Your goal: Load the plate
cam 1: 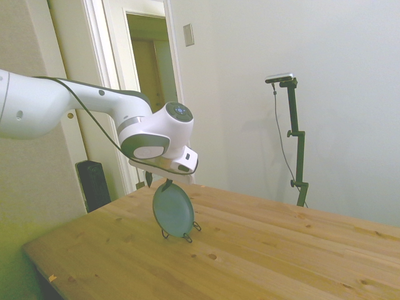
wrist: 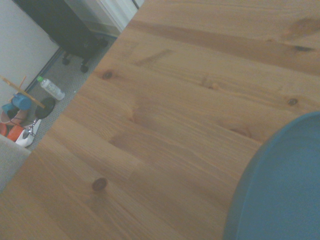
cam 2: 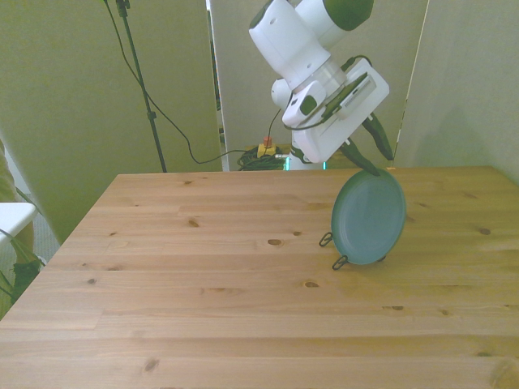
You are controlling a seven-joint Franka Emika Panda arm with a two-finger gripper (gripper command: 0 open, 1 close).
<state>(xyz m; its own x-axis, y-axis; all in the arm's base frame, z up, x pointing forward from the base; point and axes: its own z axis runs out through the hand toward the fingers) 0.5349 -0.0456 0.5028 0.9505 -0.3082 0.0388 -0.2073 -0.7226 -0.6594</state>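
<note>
The teal-green plate (cam 1: 173,210) (cam 2: 369,219) stands upright on its edge in a small dark wire rack (cam 1: 187,236) (cam 2: 339,261) on the wooden table (cam 1: 262,256). My gripper (cam 1: 158,181) (cam 2: 381,164) hangs tilted right above the plate's top rim. Its dark fingers are apart, so it is open, and one fingertip (cam 2: 374,170) is at or touching the rim. In the wrist view a blurred part of the plate (wrist: 280,185) fills one corner over the table boards.
The plate and rack sit toward the far right of the table in the front view. A black cabinet on wheels (cam 1: 94,184) stands on the floor beyond the table edge. Cables and small items (cam 2: 263,150) lie on the floor behind the table.
</note>
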